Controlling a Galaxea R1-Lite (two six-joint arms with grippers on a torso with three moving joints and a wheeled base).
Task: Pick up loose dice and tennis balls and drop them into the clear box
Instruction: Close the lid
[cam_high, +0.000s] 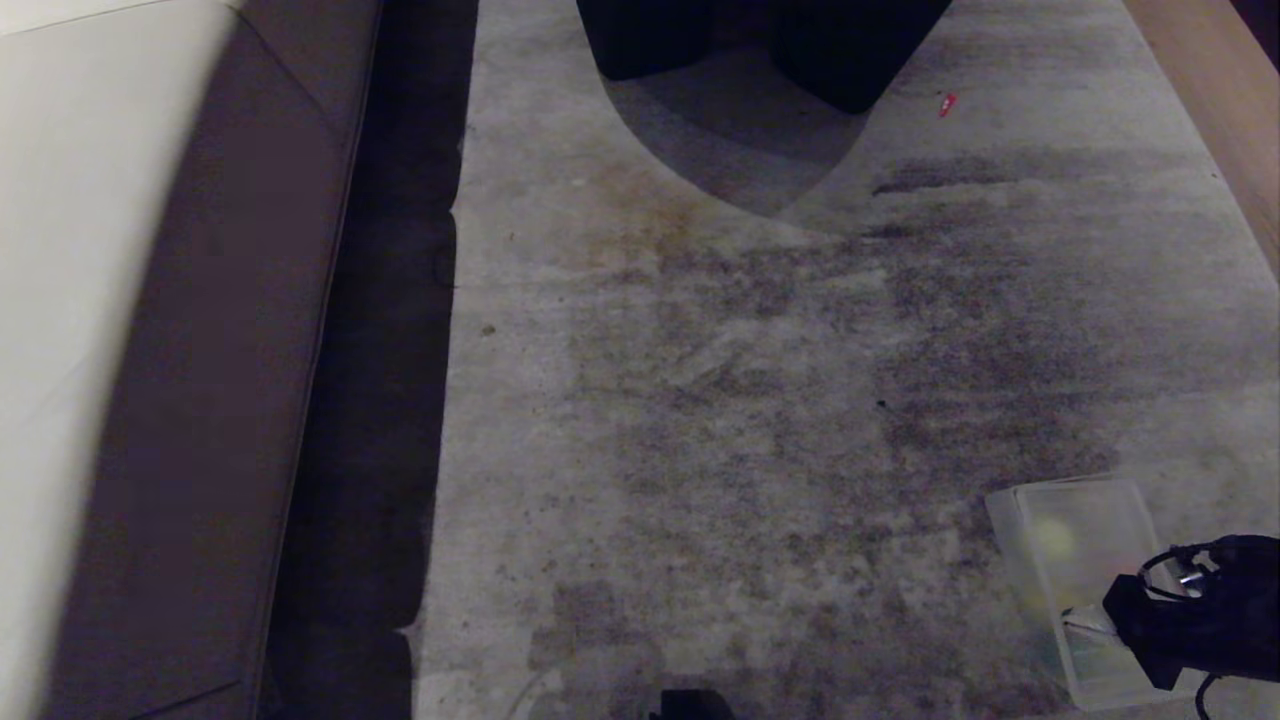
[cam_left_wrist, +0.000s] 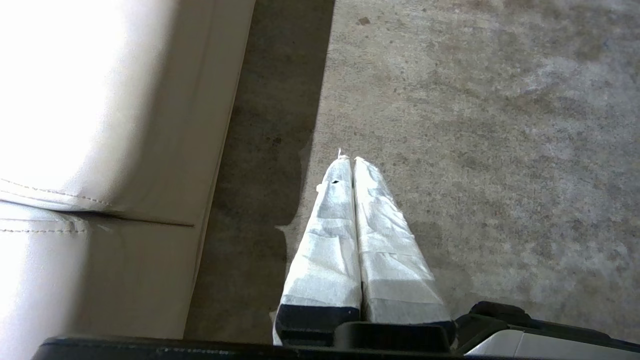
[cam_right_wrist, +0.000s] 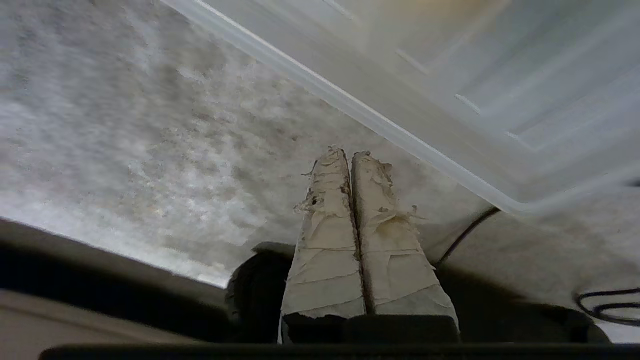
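Pressed together and empty, the right gripper (cam_right_wrist: 350, 156) is seen beside the clear box (cam_high: 1010, 540), translucent, whitish, round-cornered, at five o'clock on the carpet (cam_high: 760, 420); a tennis ball (cam_high: 1052, 537) shows blurred inside. Left gripper (cam_left_wrist: 349, 161) is likewise closed.

Nothing legible anywhere: no lettering, labels, brand marks or numbers to be read on the clear box (cam_high: 1010, 505) at lower right, nor on the carpet (cam_high: 760, 400), nor on the pale sofa (cam_high: 90, 300) along the left edge.

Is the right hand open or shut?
Shut and empty: the right hand shows both taped fingers pressed together beside the clear box.
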